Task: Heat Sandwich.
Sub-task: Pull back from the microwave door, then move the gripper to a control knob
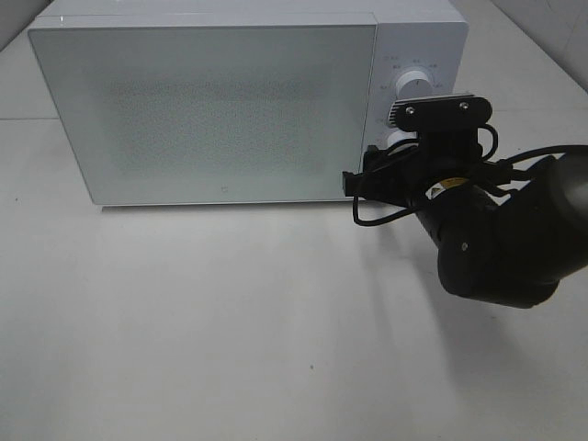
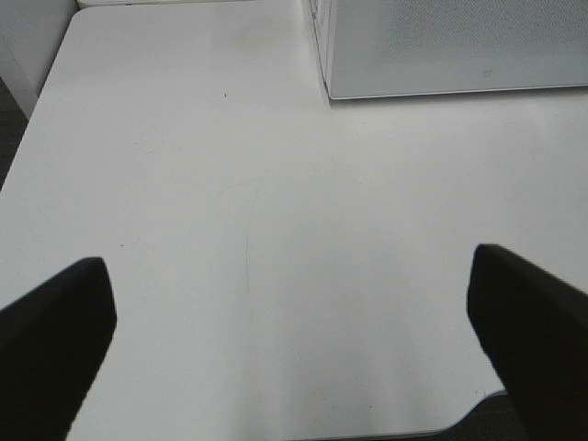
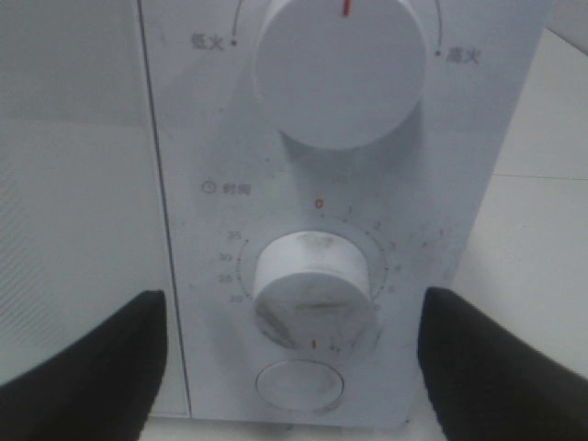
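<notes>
Right gripper (image 3: 292,367) spread wide facing smudged timer knob (image 3: 315,292), apparently not touching

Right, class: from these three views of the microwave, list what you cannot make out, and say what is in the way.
- Microwave interior, exterior high view: the closed door hides it; no sandwich shows in any view.
- Timer knob, exterior high view: the right arm mostly covers it.
- Timer numerals, right wrist view: blurred and smudged.
- Right gripper, left gripper: only fingertips in frame.

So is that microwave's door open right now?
No, the microwave door lies shut, its edge flush against the control panel in the high view.
</notes>
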`<state>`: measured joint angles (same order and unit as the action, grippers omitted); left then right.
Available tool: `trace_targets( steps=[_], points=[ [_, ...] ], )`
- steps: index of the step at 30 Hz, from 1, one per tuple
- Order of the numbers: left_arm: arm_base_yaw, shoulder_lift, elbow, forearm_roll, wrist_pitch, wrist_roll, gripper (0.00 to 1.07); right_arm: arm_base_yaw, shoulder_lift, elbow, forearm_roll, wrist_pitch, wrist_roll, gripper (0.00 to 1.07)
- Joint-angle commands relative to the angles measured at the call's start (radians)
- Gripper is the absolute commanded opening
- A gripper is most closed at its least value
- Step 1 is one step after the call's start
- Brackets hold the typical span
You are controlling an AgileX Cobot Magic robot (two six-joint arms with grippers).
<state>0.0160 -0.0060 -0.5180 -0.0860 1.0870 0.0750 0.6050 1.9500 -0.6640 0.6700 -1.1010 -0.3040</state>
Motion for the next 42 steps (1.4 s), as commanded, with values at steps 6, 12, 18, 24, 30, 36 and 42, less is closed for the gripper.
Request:
trace_targets(
  steps=[6, 12, 18, 24, 30, 36, 42],
  points=[
    [0.001, -0.014, -0.001, -0.009, -0.015, -0.003, 1.0, -0.038, 0.048, -0.07, -0.013, 0.008, 0.01, 0.74],
    [0.001, -0.014, -0.001, -0.009, -0.015, -0.003, 1.0, -0.047, 0.054, -0.084, -0.013, 0.003, 0.01, 0.74],
    [0.001, -0.014, -0.001, -0.009, -0.015, -0.003, 1.0, -0.046, 0.054, -0.084, -0.013, 0.02, 0.01, 0.67],
    [0.001, -0.014, -0.001, -0.009, -0.015, -0.003, 1.0, -0.046, 0.054, -0.084, -0.013, 0.031, 0.011, 0.41],
    [0.001, -0.014, -0.001, -0.009, -0.015, -0.003, 1.0, -0.046, 0.054, -0.084, -0.013, 0.047, 0.011, 0.13],
    [0.001, -0.014, -0.001, -0.009, -0.015, -0.003, 1.0, -0.046, 0.054, -0.084, -0.013, 0.044, 0.026, 0.12],
    [0.001, -0.014, -0.001, -0.009, -0.015, -0.003, 1.0, -0.046, 0.054, -0.084, -0.013, 0.038, 0.051, 0.13]
  ],
)
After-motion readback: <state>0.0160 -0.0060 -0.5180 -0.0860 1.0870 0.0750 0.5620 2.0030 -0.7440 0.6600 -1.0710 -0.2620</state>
